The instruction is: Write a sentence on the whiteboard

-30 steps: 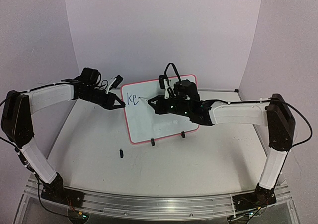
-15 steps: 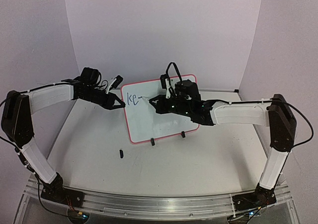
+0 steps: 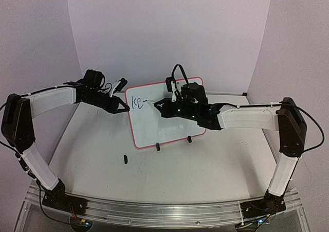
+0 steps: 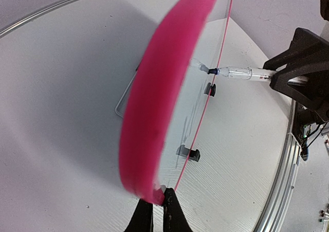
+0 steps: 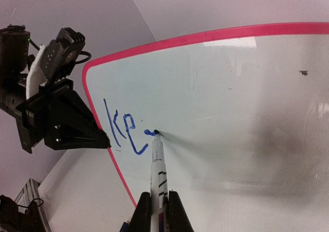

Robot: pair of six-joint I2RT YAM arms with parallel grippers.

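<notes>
Left gripper [image 3: 122, 108], on an arm stretched rightward, we found pinched shut on the left edge of the whiteboard [image 3: 169, 126], which stood upright between both arms. Sentence [image 5: 122, 130] read "ke". Right gripper [image 3: 158, 105], arm reaching leftward, clamped the marker [image 5: 156, 162], tip touching the board.

Red-bordered whiteboard [image 3: 167, 113] upright on clip feet; blue sentence [image 5: 123, 130] reads "ke".

The left arm [image 3: 51, 99] and right arm [image 3: 247, 118] have white link shells between bulky black joint housings [image 3: 290, 126]. A thin black cable [image 3: 177, 68] loops above the right wrist, where small green lights [image 3: 177, 109] glow. The left gripper [image 3: 126, 109] tapers to a black wedge.
</notes>
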